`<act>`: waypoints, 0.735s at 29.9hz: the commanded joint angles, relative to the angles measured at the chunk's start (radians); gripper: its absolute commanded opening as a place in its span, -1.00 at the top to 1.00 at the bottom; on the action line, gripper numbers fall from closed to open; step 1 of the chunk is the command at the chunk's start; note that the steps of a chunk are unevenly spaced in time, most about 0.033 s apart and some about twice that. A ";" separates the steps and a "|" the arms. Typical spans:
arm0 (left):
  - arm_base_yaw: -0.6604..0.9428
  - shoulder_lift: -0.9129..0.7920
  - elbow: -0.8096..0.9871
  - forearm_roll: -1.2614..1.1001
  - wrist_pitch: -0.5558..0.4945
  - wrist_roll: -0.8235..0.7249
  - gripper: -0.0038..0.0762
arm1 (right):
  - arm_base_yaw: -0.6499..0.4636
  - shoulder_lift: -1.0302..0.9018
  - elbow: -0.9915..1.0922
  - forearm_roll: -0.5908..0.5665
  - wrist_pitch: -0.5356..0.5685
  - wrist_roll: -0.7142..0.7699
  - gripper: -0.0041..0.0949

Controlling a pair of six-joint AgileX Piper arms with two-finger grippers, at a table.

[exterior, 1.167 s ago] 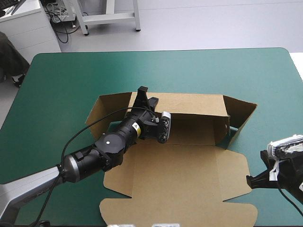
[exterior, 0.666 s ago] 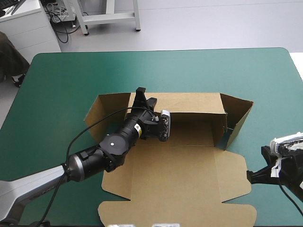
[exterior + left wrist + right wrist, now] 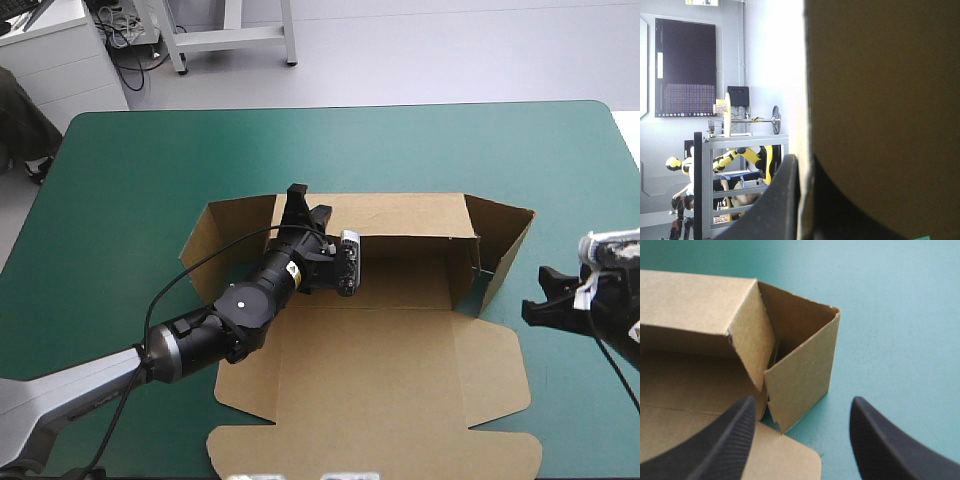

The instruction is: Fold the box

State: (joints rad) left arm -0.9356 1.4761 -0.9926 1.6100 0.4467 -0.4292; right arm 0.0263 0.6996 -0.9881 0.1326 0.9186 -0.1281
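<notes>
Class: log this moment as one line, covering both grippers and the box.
left gripper: jaws shut on box far wall | right gripper: jaws open, clear of box | lid flat

Bare teal-green worktop (image 3: 150, 160) surrounds the cut brown cardboard box (image 3: 385, 390), widest to its left. The raised far wall and two angled end flaps (image 3: 505, 240) bar a level pass into the tray floor (from above it stands open). The black-finned left hand (image 3: 306, 210), clamped on the far wall, and its arm (image 3: 220, 310) cross the tray's left half. The black-finned right hand (image 3: 803, 401), fingers apart, hangs over bare cover beside the right flap.
</notes>
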 commanded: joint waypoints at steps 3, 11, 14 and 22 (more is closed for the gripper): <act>-0.004 -0.025 -0.024 -0.004 0.031 -0.021 0.98 | -0.006 0.150 -0.144 -0.009 -0.100 0.010 -0.41; -0.004 -0.025 -0.024 -0.021 0.040 -0.046 0.98 | -0.006 0.398 -0.388 -0.009 -0.060 0.003 -0.41; -0.004 -0.025 -0.024 -0.024 0.040 -0.046 0.98 | -0.006 0.486 -0.475 -0.009 -0.018 -0.002 -0.41; -0.004 -0.025 -0.024 -0.024 0.072 -0.046 0.98 | -0.006 0.719 -0.708 0.017 0.061 0.000 -0.41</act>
State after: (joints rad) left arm -0.9368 1.4761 -0.9926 1.6024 0.4579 -0.4550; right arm 0.0263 1.3787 -1.5972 0.1337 0.9945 -0.1209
